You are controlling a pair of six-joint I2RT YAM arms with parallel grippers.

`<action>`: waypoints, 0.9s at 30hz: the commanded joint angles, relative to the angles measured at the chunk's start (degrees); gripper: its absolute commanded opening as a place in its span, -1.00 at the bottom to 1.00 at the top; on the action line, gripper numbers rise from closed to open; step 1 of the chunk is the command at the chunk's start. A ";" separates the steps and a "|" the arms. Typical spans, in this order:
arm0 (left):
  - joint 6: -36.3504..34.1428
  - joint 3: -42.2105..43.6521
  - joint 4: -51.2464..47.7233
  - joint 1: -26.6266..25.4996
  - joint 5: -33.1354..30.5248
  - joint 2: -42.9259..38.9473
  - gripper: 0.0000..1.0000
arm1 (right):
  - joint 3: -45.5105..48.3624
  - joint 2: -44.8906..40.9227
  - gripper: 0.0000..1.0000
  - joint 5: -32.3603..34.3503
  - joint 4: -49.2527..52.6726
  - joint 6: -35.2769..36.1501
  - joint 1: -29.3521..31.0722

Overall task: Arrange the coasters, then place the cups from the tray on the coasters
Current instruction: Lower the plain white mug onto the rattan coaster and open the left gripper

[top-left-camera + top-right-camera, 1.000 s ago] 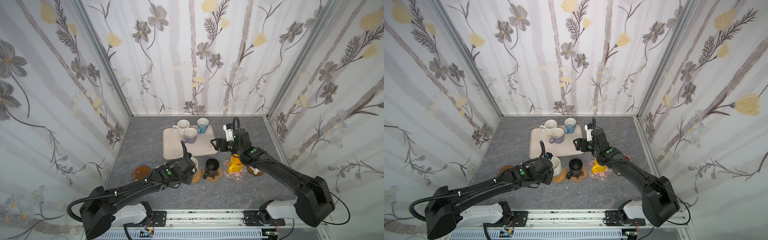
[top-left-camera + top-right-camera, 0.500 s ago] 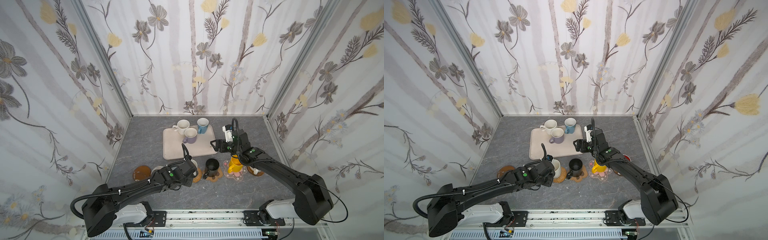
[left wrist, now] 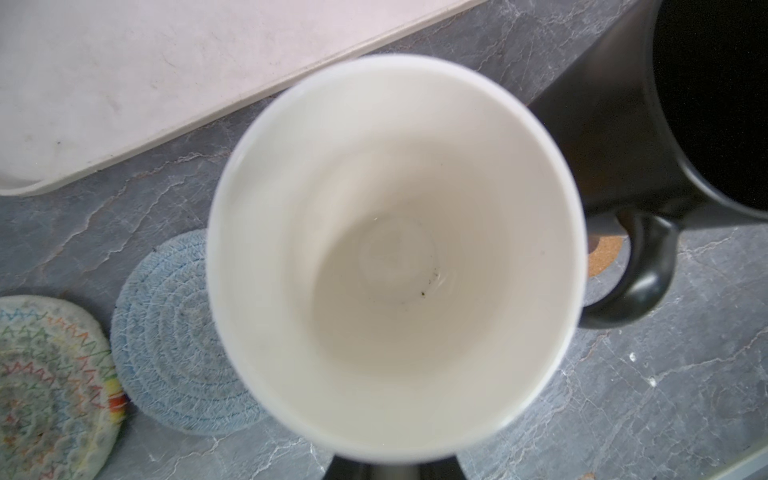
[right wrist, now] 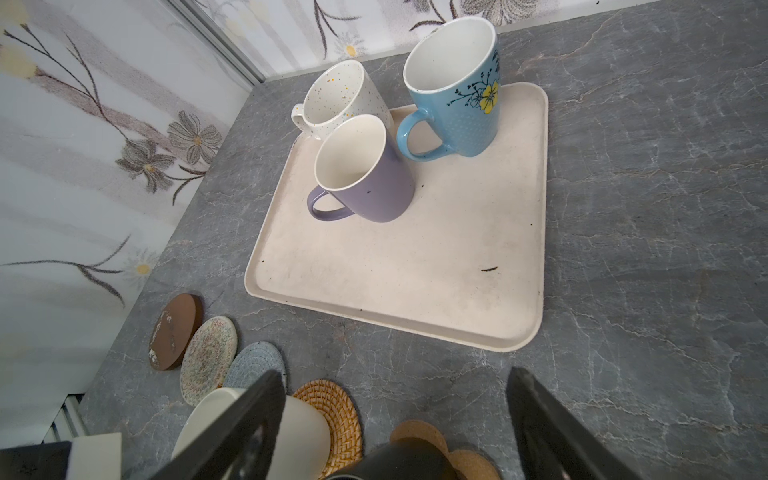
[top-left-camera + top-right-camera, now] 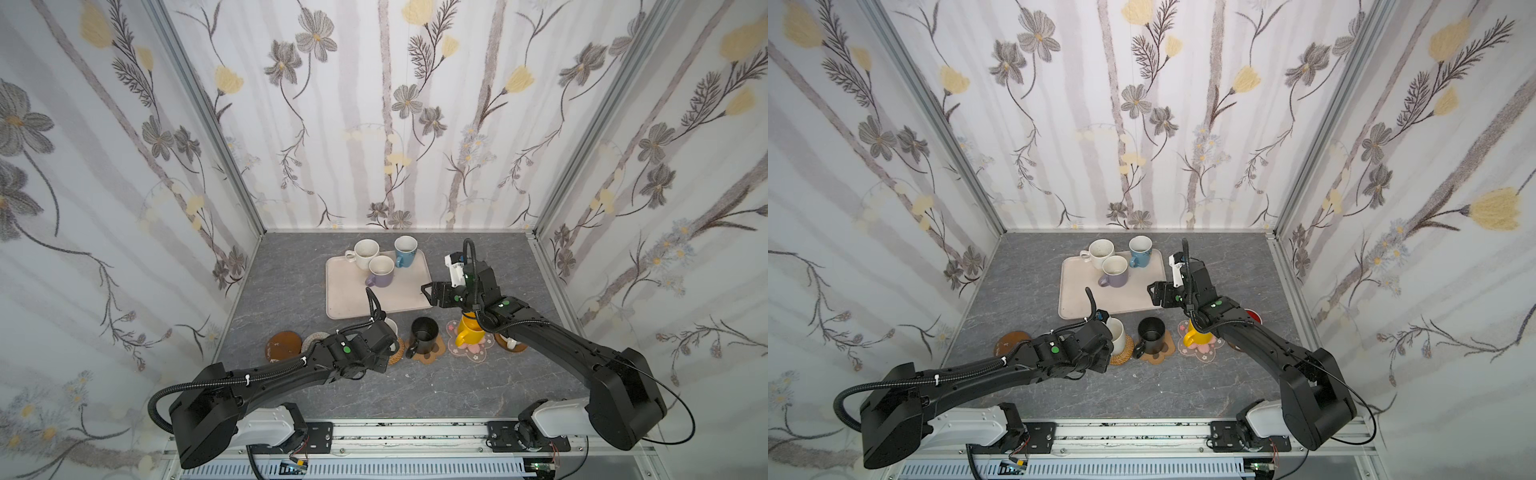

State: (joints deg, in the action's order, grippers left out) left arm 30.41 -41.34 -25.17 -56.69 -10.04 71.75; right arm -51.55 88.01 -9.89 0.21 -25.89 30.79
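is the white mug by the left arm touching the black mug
Apart. In a top view a strip of grey table shows between the white mug and the black mug.

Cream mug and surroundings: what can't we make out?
- Cream mug base, handle: left wrist view, its own body hides them; left hand cut off by the edge.
- Blue coaster: both top views, left arm covers it.
- Red-lined mug: both top views, right arm covers most.
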 commanded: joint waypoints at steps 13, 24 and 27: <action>1.66 0.96 2.76 -0.09 -0.06 -0.99 -0.19 | 1.08 -0.73 0.69 0.49 -1.72 0.31 -0.19; 1.60 1.07 2.52 -0.09 -1.64 -6.07 0.22 | 1.36 -1.33 0.81 2.18 -0.69 0.40 -0.28; 1.50 1.18 2.41 -0.21 -2.15 -8.93 0.38 | 0.97 -1.67 0.88 3.59 -0.22 0.38 -0.28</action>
State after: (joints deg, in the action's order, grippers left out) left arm 31.83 -40.18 -23.18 -56.88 -10.50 64.36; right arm -50.19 86.74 -8.43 0.21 -25.87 30.48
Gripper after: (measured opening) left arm 0.682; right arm 0.937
